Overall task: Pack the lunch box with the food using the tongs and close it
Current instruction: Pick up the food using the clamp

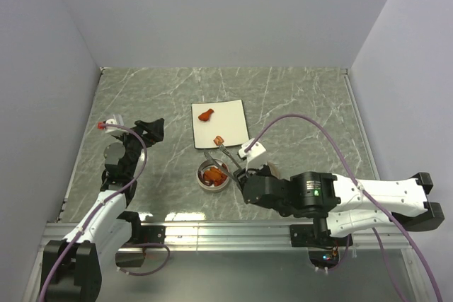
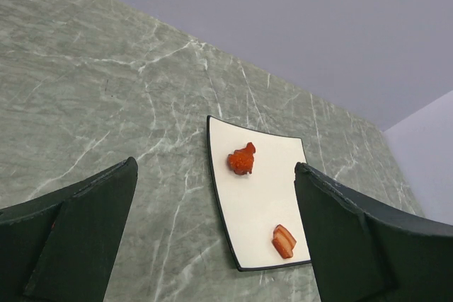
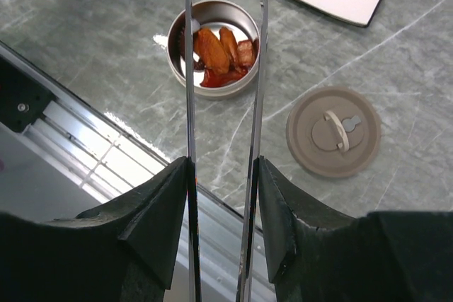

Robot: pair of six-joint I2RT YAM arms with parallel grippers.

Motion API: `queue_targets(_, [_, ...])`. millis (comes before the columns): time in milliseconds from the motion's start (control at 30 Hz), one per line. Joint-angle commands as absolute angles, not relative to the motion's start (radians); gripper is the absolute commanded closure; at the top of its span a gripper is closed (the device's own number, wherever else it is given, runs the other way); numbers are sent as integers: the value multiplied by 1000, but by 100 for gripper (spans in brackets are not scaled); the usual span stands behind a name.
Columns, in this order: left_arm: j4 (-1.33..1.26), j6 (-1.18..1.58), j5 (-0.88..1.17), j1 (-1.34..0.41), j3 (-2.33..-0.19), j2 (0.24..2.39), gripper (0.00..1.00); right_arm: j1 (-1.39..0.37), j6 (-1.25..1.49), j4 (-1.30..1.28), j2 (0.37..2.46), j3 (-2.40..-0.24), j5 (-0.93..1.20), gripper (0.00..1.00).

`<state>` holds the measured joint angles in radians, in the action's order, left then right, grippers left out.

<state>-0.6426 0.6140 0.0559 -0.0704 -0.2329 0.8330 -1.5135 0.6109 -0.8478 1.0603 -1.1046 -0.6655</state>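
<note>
tongs (image 3: 190, 68) are gripped in the right hand (image 3: 223, 169) by the open lunch box (image 3: 216, 91) — lid (image 3: 333, 132) is laid beside it on the counter (image 3: 106, 19) — left hand (image 2: 216, 167) is held open, empty.

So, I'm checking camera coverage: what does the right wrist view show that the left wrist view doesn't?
Only right wrist: the lunch box holding food, its lid lying apart on the table, and the tongs gripped in the right tool. Only left wrist: the open, empty left tool and an orange chunk. Both: the white plate and the striped piece near its edge.
</note>
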Motion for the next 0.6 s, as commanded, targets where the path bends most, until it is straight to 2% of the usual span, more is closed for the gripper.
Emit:
queue_targets(0, [-675,618,69,-64,-229,821,1,-1476,572,-782,1091,-1175,-709,49])
queue_targets(300, [-675,618,72,-64,-227,819,0,-1261,448,-606,1181,-1166,-534,49])
queue_targets(567, [-681,618,72,-64,-225,827,1,-1088,402,-447,1344,-1215,-411,49])
